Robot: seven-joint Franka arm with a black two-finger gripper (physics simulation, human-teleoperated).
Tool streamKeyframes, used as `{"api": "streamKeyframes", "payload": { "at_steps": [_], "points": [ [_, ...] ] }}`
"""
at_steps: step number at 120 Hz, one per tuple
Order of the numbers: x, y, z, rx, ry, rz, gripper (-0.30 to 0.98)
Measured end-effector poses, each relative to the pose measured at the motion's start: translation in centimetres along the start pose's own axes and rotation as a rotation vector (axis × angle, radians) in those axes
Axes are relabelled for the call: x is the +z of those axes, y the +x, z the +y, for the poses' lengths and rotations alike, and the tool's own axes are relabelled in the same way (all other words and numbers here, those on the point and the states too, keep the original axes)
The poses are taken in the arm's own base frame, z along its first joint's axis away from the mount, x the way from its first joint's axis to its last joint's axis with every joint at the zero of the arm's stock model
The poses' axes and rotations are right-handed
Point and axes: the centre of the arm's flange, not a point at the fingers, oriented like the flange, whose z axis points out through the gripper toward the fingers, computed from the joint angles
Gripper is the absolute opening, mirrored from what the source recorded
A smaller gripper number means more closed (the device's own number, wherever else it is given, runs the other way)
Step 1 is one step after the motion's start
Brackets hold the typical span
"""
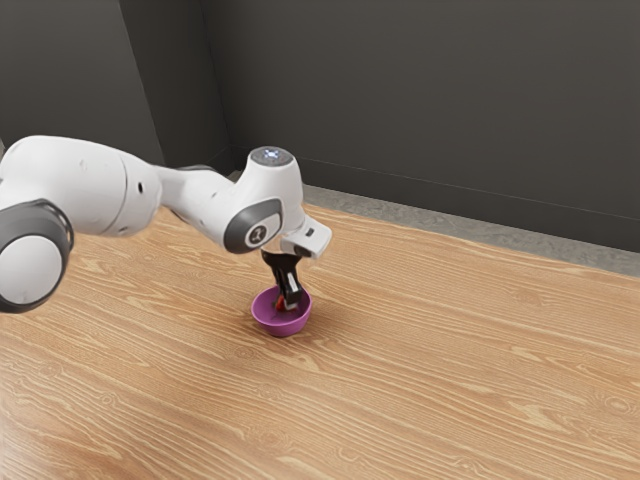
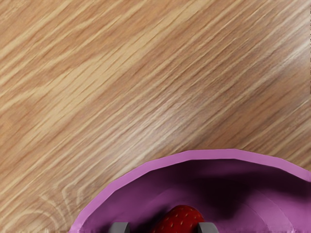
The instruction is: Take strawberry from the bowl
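My gripper (image 1: 288,298) points down into the purple bowl (image 1: 281,326), with its fingertips inside the rim. Beside the fingertips, a bit of the red strawberry (image 1: 280,304) shows within the bowl. In the wrist view, the gripper (image 2: 163,227) stands open, one fingertip on either side of the strawberry (image 2: 180,219). One fingertip is right against or just over the fruit's edge, while a dark gap separates the other from it. The near part of the bowl (image 2: 209,155) and the lower part of the strawberry are cut off there.
The bowl rests on a wooden table (image 1: 450,350) with bare wood around it. A dark grey wall (image 1: 430,110) rises behind the table's far edge.
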Motion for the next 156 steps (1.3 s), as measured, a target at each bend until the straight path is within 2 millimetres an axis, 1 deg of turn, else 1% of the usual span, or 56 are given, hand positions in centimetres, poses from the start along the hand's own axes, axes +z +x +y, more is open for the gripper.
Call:
{"api": "streamKeyframes", "payload": {
  "at_steps": [12,23,35,52,64,72,86,99,120,132,137,144,156],
  "points": [
    [-1.7,-0.2,-0.1,-0.007,0.011,0.003,0.05],
    [-3.5,-0.1,0.5,-0.003,0.019,0.005,0.04],
    [-5.9,1.1,2.5,0.026,0.028,0.015,0.04],
    [-7.6,3.5,6.1,0.078,0.018,0.038,0.05],
    [-7.6,4.6,8.1,0.104,0.0,0.043,0.05],
    [-7.8,5.7,9.5,0.125,-0.012,0.056,0.05],
    [-7.2,6.9,11.5,0.15,-0.035,0.063,0.06],
    [-6.1,8.8,13.6,0.179,-0.058,0.071,0.06],
    [-4.2,10.8,16.2,0.21,-0.083,0.073,0.06],
    [-4.0,11.2,16.9,0.219,-0.089,0.075,0.26],
    [-4.5,11.3,17.0,0.222,-0.087,0.079,0.34],
    [-6.2,11.3,17.1,0.226,-0.074,0.095,0.42],
    [-10.6,10.6,16.8,0.23,-0.036,0.128,0.52]
  ]
}}
